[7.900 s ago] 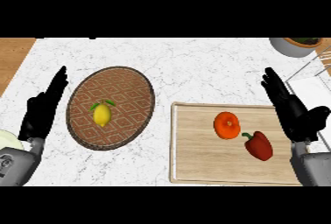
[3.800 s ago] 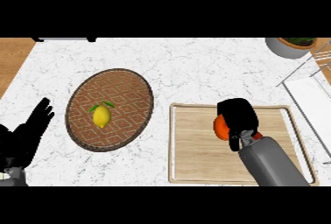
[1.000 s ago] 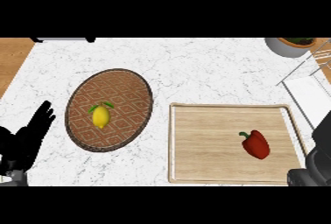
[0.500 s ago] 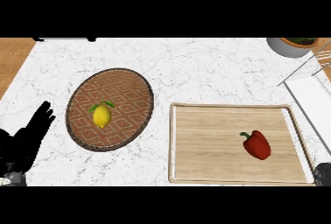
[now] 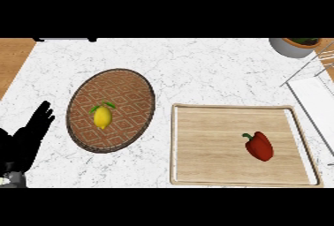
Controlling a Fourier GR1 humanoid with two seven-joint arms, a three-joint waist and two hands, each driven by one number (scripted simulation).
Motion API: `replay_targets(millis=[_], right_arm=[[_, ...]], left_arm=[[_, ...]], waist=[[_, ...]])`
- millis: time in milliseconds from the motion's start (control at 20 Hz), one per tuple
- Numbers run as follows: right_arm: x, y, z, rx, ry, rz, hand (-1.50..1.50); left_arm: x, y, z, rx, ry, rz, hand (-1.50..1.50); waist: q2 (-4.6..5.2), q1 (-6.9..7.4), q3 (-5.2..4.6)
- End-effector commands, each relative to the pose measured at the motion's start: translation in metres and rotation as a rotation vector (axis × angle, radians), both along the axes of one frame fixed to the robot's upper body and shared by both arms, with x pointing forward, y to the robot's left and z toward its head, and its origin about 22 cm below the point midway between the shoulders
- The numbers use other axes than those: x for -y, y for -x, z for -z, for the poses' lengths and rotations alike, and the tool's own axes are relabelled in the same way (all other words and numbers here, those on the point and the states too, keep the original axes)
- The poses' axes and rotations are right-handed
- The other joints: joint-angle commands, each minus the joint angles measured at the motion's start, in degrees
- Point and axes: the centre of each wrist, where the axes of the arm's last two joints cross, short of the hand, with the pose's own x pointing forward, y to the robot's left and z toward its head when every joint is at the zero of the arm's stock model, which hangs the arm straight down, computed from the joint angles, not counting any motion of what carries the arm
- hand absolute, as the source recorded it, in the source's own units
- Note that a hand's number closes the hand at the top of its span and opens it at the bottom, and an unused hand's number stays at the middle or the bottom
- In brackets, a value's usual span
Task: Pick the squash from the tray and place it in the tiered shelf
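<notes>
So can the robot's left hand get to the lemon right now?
Probably yes. The left hand rests open just left of the woven mat, and the lemon lies on the mat's near side with nothing between them.

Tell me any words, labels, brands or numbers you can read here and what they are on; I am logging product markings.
None: no writing, label, brand or number shows anywhere.
The woven mat bears only a diamond pattern, no letters.
The lemon, the red pepper, the wooden tray, the pot and the marble counter are unmarked.
</notes>
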Motion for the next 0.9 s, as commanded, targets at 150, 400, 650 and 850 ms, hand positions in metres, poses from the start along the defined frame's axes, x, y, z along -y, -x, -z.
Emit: replay_targets(millis=[150, 400, 650, 850], right_arm=[[0.049, 0.019, 0.023, 0.023, -0.059, 0.044, 1.5], [0.064, 0.02, 0.041, -0.001, -0.086, 0.133, -1.5], [0.079, 0.013, 0.067, 0.022, -0.062, 0.095, -1.5], [0.068, 0.019, 0.064, 0.119, -0.05, 0.054, -1.5]], left_arm=[[0.012, -0.007, -0.012, 0.015, -0.004, 0.0, 0.0], [-0.001, 0.005, 0.009, 0.004, -0.013, -0.005, 0.0], [-0.014, 0.015, 0.001, 0.001, -0.012, -0.001, 0.0], [0.008, 0.008, 0.007, 0.015, -0.003, 0.003, 0.0]], waist=[[-0.15, -0.33, 0.04], [-0.07, -0.22, -0.02], [-0.02, 0.23, 0.01], [-0.06, -0.02, 0.0]])
